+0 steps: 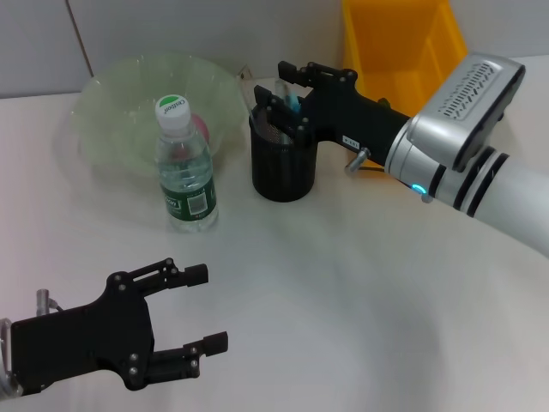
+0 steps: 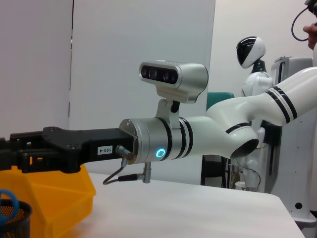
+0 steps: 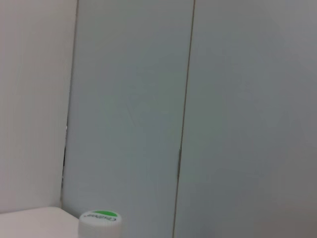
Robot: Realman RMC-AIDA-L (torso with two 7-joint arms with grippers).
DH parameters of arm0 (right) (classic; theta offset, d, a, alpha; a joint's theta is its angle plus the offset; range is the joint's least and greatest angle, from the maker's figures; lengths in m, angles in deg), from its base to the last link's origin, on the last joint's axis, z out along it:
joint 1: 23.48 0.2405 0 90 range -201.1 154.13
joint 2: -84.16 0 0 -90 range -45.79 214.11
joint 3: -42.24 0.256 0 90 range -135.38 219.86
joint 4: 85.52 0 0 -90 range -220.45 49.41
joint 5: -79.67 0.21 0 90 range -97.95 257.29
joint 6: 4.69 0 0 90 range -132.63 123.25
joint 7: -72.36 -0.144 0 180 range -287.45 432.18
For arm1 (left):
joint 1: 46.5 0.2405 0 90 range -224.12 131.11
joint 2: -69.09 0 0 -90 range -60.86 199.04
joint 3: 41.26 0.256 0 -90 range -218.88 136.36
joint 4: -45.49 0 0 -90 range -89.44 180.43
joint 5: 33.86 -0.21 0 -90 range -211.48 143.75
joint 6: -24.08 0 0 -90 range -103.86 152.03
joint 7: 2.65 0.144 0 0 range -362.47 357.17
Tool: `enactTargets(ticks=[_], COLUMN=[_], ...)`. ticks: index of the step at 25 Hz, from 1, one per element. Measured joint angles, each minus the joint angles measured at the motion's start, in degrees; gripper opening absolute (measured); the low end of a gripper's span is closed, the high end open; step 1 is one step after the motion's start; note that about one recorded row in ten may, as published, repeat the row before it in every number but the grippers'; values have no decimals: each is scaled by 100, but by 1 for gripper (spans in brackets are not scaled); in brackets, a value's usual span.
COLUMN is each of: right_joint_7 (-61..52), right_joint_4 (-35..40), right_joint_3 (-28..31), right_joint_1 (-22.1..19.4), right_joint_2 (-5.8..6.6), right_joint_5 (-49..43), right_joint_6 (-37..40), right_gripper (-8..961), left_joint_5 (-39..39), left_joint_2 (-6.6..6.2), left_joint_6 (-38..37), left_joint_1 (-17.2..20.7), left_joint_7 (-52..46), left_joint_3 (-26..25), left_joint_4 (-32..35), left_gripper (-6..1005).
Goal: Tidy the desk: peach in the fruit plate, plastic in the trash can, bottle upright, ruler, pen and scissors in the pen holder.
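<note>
While the right gripper (image 1: 276,96) hangs open just above the pen holder (image 1: 282,167), it should lift straight up, clear of the blue-handled scissors (image 1: 294,101) beneath it.

Right arm (image 1: 506,193): white shell, black double bands, silver wrist collar with blue LED ring, grey slotted camera housing on top, thin grey cable. Both claws matte black, bare screws; right claw (image 1: 279,90), left claw (image 1: 193,313).

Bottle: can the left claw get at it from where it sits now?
Probably yes. The bottle stands upright ahead of the open left claw, with only bare table between them. The right claw is busy over the pen holder, off to the side.
</note>
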Motion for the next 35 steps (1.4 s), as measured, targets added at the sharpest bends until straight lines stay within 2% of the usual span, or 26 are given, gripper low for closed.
enactTargets(ticks=[2,4,5,6,8,9,10,12,14,15,16,19,22,25,35], right_joint_7=[-16,-54,-193,-193,-615,-847,-1434,-1678,-2082,-2195,-2195,-2181,-2087,-1956,-1930], right_joint_4=[47,307,747,747,1373,1588,1848,1857,1631,1270,1270,693,275,143,129], right_joint_3=[9,26,52,52,79,114,377,590,1275,1864,1864,2583,3033,3278,3329], right_joint_1=[-59,-318,-704,-704,-1211,-1409,-1764,-1867,-2031,-2069,-2069,-1993,-1898,-1865,-1842], right_joint_2=[0,18,57,57,141,189,285,308,307,326,326,410,407,325,303], right_joint_5=[19,104,148,148,3,-172,-801,-1159,-2081,-3071,-3071,-4310,-5001,-5317,-5352], right_joint_6=[89,471,880,880,1185,1310,1724,1994,2779,3638,3638,4506,4701,4639,4629], right_gripper=[296,300,347,394,489,536,601,730,771,792,812,833,833,834,834], left_joint_5=[2,3,5,7,7,9,9,10,10,10,10,9,-1,-21,-17], left_joint_2=[-2,-6,-9,-14,-18,-23,-32,-38,-50,-49,-44,-25,-15,3,18], left_joint_6=[-12,-17,-22,-35,-44,-50,-49,-42,8,21,44,89,128,292,291], left_joint_1=[5,9,11,17,23,32,38,42,52,55,58,48,24,-12,31], left_joint_7=[1,1,2,2,2,2,2,2,2,2,2,-2,-15,-53,-66], left_joint_3=[-6,-13,-23,-54,-79,-124,-142,-156,-178,-196,-222,-272,-275,-240,-228], left_joint_4=[0,0,0,0,0,3,11,16,52,59,62,56,33,4,-63], left_gripper=[799,799,799,799,799,799,799,799,800,800,800,800,800,800,800])
